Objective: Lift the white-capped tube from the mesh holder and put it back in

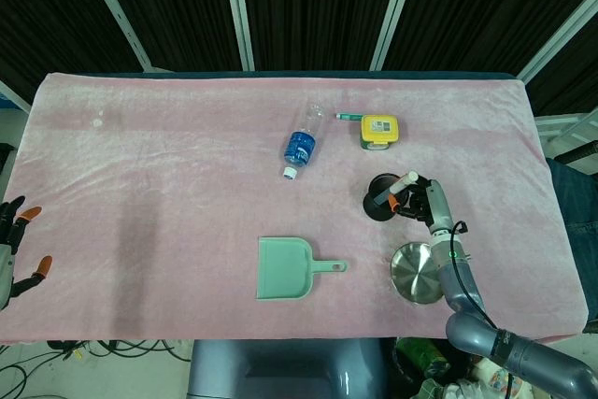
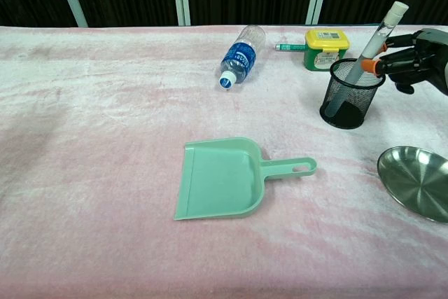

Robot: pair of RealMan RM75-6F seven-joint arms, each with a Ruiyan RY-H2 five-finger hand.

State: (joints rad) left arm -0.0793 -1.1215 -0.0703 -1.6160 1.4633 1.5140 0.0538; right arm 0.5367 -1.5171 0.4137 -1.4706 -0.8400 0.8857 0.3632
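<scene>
We note the clear white-capped tube leaning in the black mesh holder, cap clear of the rim. Right hand pinches its upper shaft with orange fingertips, suiting a straight lift. Left hand rests open at the table edge.

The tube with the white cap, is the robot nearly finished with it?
Not nearly. The tube leans in the black mesh holder, bottom end inside, so no lift shows yet. The right hand has its orange fingertips right at the tube above the rim, seemingly taking hold. Lifting it out and putting it back in seem left. The left hand waits at the table edge, empty.
</scene>
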